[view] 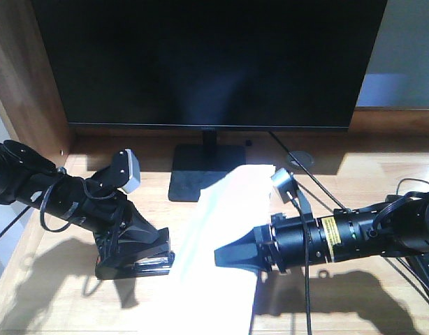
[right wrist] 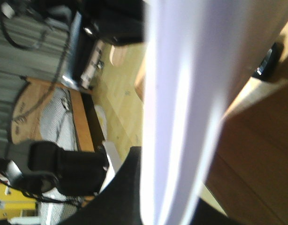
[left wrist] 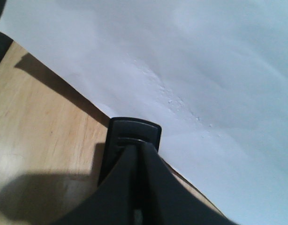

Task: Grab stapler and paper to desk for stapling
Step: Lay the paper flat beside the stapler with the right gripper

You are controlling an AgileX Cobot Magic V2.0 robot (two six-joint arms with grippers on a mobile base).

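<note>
both things have reached the desk (view: pixel 382 174); the left gripper (view: pixel 148 244) is clamped on the stapler (view: pixel 131 269) at near left, just beside the paper (view: pixel 221 209), which the right gripper (view: pixel 225 255) pinches at centre; the stapling itself looks not yet done

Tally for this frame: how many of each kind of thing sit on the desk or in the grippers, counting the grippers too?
stapler: 1
paper: 1 batch, sheet count unclear
monitor: 1
grippers: 2, the left gripper and the right gripper
Total: 5
</note>
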